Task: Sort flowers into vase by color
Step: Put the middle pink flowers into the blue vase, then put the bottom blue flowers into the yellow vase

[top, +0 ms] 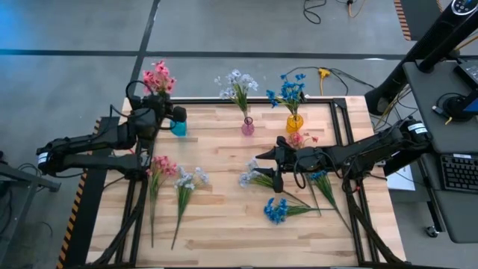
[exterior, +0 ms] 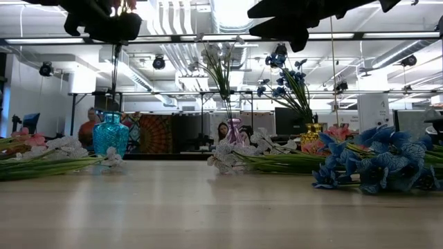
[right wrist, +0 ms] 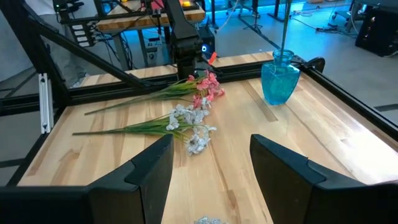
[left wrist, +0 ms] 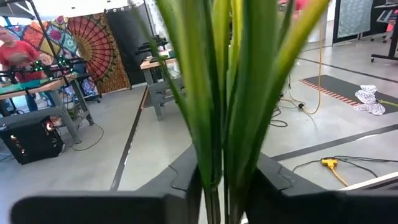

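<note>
Lowering pink-blossomed artificial spray (top: 158,77) into blue glass vase (top: 178,128) at bench's far-left edge | left gripper (top: 151,106) clamped on its green stems above the vase | keep stems vertical, release once seated | right gripper (top: 272,163) open, mid-bench

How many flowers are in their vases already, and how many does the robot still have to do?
Two look done: a white spray in the pink vase, a blue spray in the yellow vase. In hand: the left tool holds a pink spray above the teal vase. Left: six sprays lying on the table. The right tool hovers open.
</note>
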